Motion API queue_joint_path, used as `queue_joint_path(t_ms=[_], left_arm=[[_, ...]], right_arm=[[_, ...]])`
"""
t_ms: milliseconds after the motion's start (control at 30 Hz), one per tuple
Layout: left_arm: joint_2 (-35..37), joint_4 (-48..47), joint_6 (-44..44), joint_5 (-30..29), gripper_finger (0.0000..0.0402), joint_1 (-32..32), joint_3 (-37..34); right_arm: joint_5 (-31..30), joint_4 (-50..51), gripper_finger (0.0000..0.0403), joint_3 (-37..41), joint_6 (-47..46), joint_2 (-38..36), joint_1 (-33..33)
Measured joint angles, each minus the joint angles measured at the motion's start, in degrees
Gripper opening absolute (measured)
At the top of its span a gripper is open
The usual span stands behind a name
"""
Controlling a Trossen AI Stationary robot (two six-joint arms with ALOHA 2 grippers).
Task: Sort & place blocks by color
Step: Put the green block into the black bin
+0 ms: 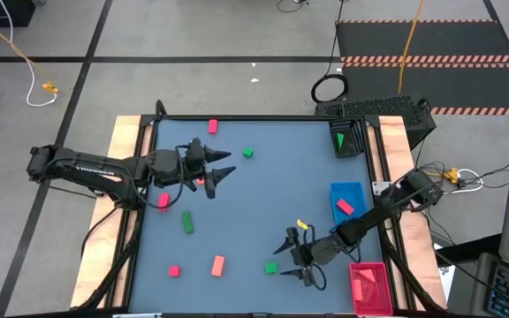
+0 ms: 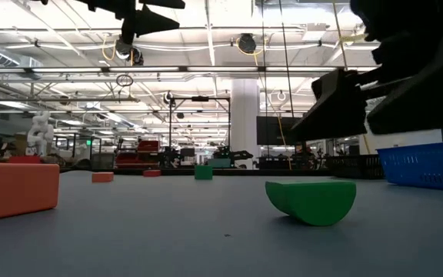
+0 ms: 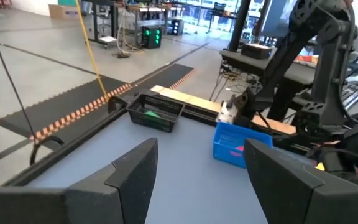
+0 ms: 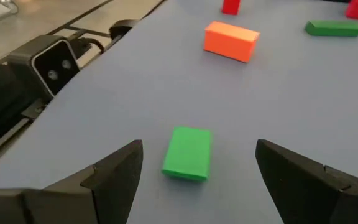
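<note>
A small green half-round block (image 1: 271, 268) lies flat-side-up at the table's 6 o'clock; a salmon-pink rectangular block (image 1: 217, 264) sits at 7 o'clock.

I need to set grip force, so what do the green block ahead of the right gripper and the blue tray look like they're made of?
The green block between the right gripper's open fingers looks like painted wood or solid plastic: matte, opaque, crisp edges; which one is unclear. The blue tray looks like moulded plastic, judging by its thin, perforated, basket-like walls.

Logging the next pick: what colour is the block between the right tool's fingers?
Green block; clearest in the right wrist view.
</note>
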State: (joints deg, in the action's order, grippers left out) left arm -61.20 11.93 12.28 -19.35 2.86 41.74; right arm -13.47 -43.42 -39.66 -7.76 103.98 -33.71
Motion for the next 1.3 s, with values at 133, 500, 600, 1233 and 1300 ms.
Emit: queue_joint_path(t_ms=[133,500,600,1233,1300], left_arm=[[-1.93,-0.45,2.04,-0.10,0.0239,1.78,0.00],[-9.27,0.11,7.43,-0.19,0.0239,6.45,0.02],[-10.58,1.06,7.88,-0.20,0.0239,7.10,0.02],[-10.94,2.80,8.36,-1.62,0.0239,9.21,0.02],[-10.94,2.81,7.79,-1.62,0.0239,9.21,0.02]], right_arm=[[0.21,-0.11,0.0304,-2.80,0.96,2.56,-0.80],[-12.70,0.13,0.0304,-4.66,-4.21,6.81,-2.53],[-13.25,-0.73,0.0304,-4.66,-6.79,7.55,-2.49],[-12.54,3.85,0.0249,-9.71,-6.25,12.20,-3.32],[-13.63,3.67,0.0222,-9.69,-5.60,12.20,-3.29]])
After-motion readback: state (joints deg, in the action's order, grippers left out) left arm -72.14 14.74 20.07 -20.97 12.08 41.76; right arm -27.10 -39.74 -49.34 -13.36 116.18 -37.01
